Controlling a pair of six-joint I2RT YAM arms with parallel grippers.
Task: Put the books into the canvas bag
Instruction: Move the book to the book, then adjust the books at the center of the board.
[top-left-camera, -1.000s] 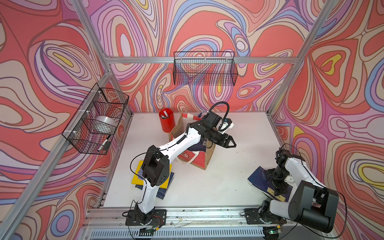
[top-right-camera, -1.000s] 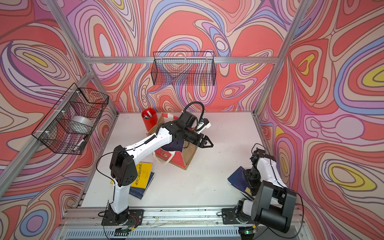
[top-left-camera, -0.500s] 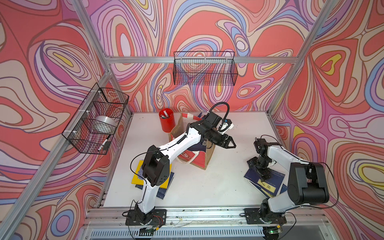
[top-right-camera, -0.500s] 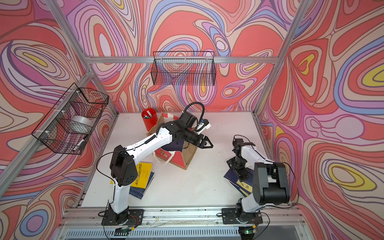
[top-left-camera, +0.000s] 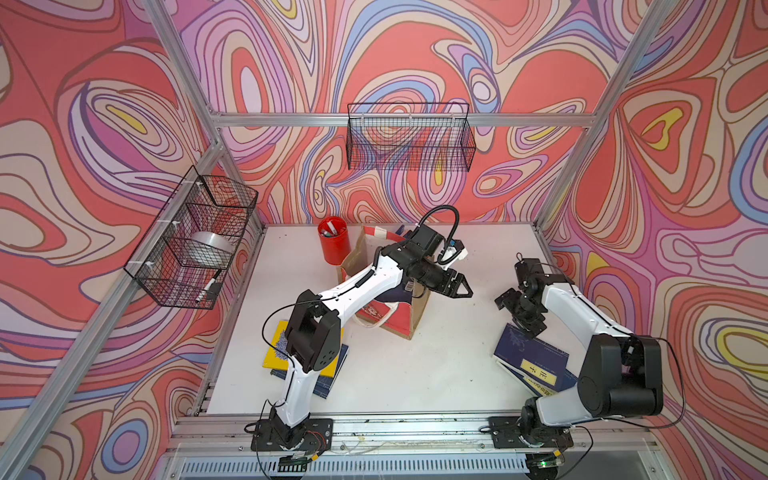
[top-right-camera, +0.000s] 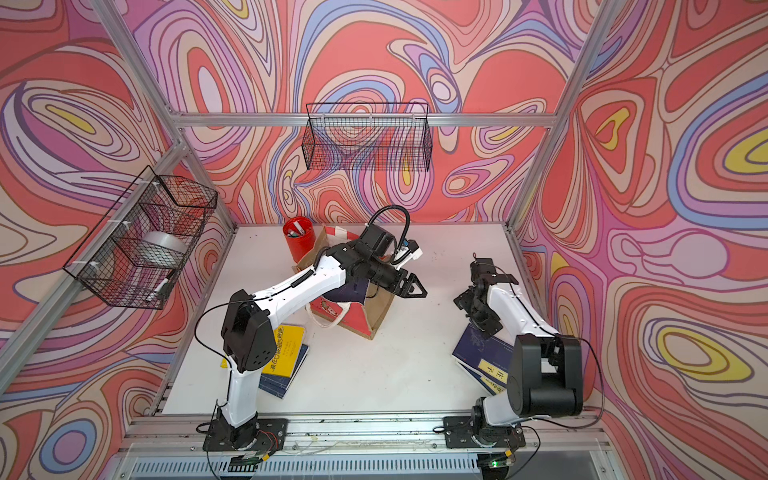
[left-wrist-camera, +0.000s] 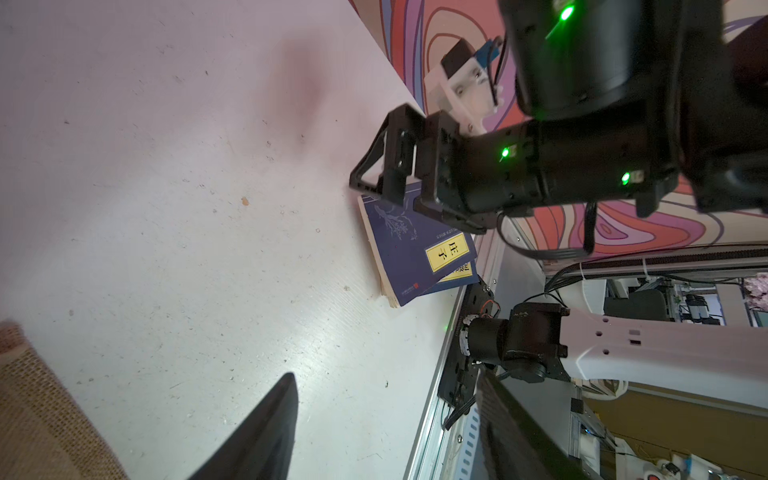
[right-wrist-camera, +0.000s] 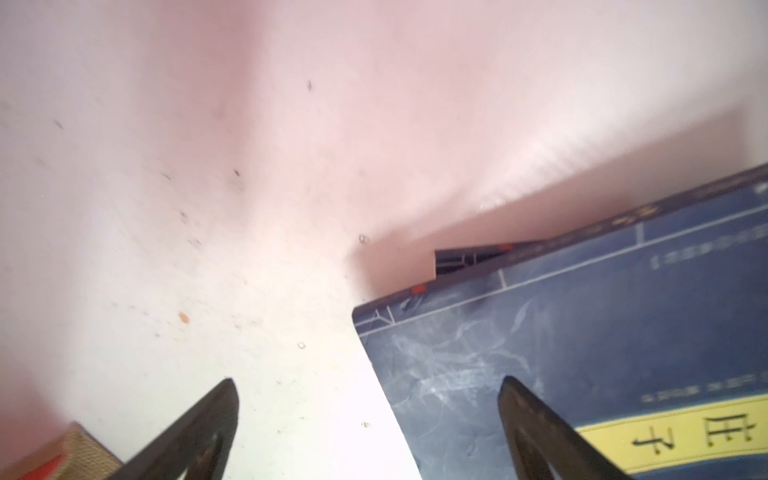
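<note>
Over on the tabletop's (top-left-camera: 415, 374) right side, the right gripper (right-wrist-camera: 368, 382) is hovering spread wide above the navy book (right-wrist-camera: 582, 353); the left gripper (top-left-camera: 461, 291) is hanging spread, empty, beside the bag (top-left-camera: 399, 320).

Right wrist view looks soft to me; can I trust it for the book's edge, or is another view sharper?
Right wrist view: blurred, fine print on the navy book smeared, a pink cast over the table. Left wrist view: sharper, the book's title reads clearly, some glare on the table. Both top views: crisp and evenly lit.
</note>
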